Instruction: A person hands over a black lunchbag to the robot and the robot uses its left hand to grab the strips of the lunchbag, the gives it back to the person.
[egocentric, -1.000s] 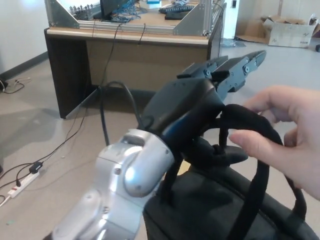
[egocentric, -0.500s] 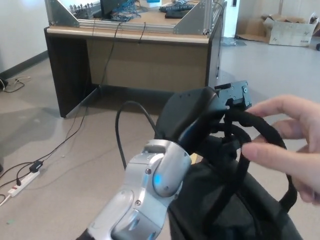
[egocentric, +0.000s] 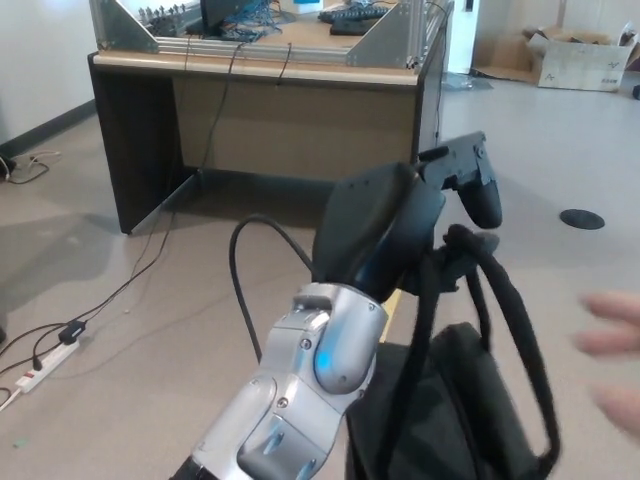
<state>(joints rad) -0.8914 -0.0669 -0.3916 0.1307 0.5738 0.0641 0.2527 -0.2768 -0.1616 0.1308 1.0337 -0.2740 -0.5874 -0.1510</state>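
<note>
At frame centre, the left hand (egocentric: 440, 215) hooks its fingers (egocentric: 482, 195) closed over the straps (egocentric: 500, 300) of the lunchbag (egocentric: 450, 410), which hangs at lower right. A person's hand (egocentric: 615, 365) blurs at the right edge, apart. To hand back well, keep the grip firm. Open floor (egocentric: 120, 330) lies left; a desk (egocentric: 260, 110) stands behind.

You will find no legible text, label, brand, number or sign here: none on the black fabric lunchbag (egocentric: 440, 410) hanging below the robot's black left hand (egocentric: 420, 225), and none on the brown cardboard box (egocentric: 585, 62) far beyond that hand.
</note>
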